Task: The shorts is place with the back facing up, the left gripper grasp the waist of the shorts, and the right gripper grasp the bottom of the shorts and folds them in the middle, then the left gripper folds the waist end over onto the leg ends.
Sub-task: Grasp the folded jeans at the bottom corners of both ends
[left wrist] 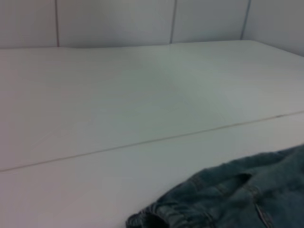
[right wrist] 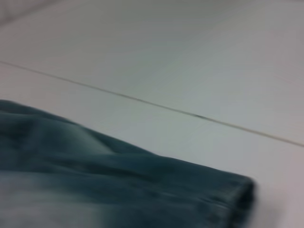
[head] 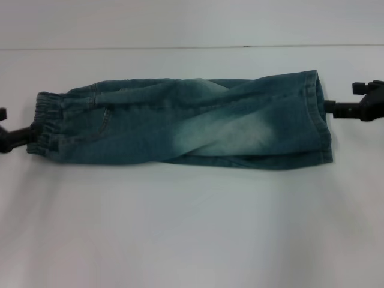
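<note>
Lying flat across the middle of the white table, the denim shorts are folded lengthwise into a long band in the head view, the elastic waist toward the table's left edge and the leg hems toward its right edge. At the waist end the left gripper reaches in from the left edge to the elastic band, though whether it is clamped on the cloth cannot be told. At the other end the right gripper comes in from the right edge to the hem; whether it grips the cloth likewise cannot be told. From the left wrist view, the gathered waistband and a belt loop of the shorts lie on the table, with a thin seam crossing the tabletop beyond and a tiled wall behind. From the right wrist view, the faded denim and its stitched hem rest on the table.
</note>
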